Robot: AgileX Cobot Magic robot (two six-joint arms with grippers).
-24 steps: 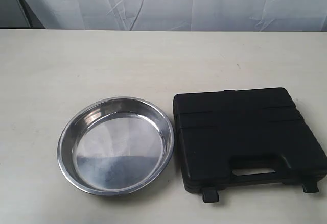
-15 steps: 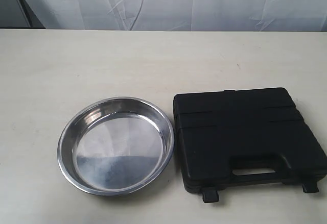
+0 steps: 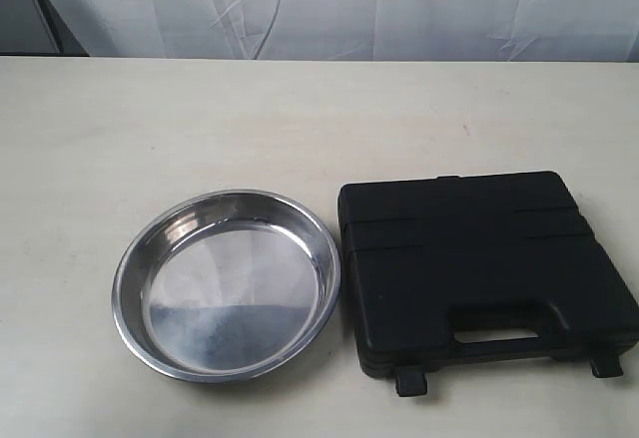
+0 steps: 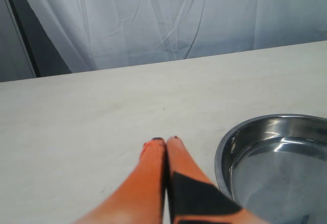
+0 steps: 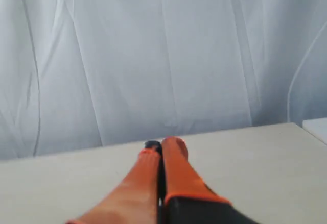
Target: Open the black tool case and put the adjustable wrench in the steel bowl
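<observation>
The black case (image 3: pixel 484 263) lies shut on the tabletop (image 3: pixel 200 129), with its handle slot and two latches on the near edge. It is just beside the steel bowl (image 3: pixel 226 288) on its left; whether they touch is hard to tell. The left pincer (image 4: pixel 166 141) is pressed fully closed, holding nothing, near the bowl's rim. The right pincer (image 5: pixel 162 146) is likewise closed and empty over the tabletop
</observation>
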